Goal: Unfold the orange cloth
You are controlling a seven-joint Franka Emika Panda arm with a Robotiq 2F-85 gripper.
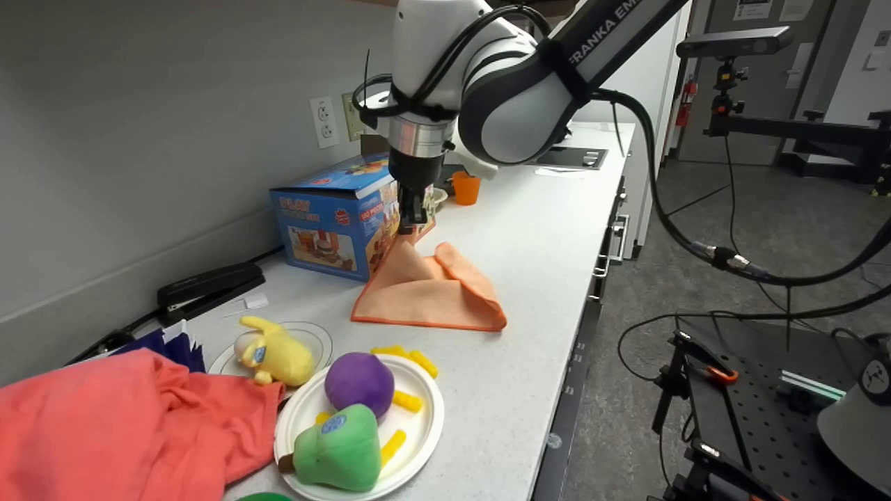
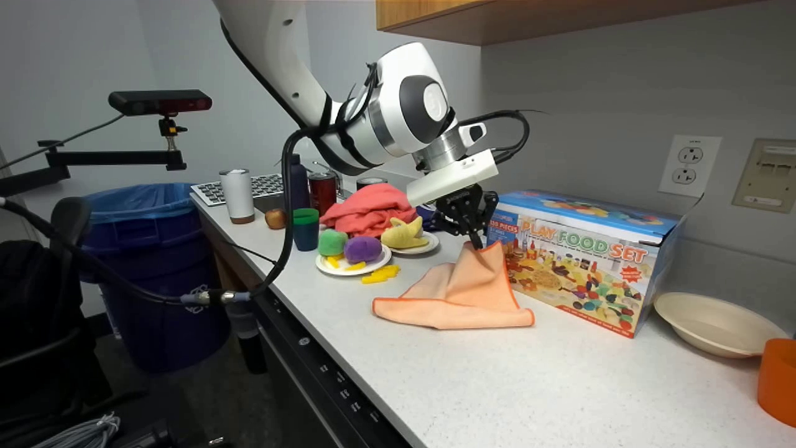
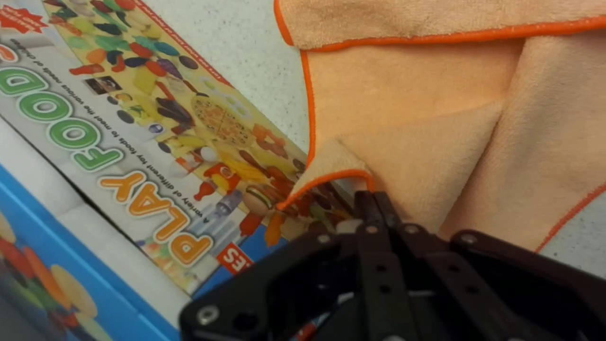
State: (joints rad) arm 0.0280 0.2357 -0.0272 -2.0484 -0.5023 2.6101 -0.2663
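So the claw (image 2: 476, 240) is clamped on a lifted bit of the orange cloth (image 2: 466, 291), between the box (image 2: 578, 267) and the front edge of the counter (image 2: 559, 386). Mid-unfold imo; next it should probably lay that bit out flat and let go.

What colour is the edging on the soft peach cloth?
The thin edging is bright orange, clearest in the wrist view.

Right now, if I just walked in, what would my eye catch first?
Probably the white robot arm reaching over the counter, its hand pinching a raised edge of the peach-orange cloth. Beside the cloth stands a bright blue toy food box; red-coral fabric lies heaped near a white plate.
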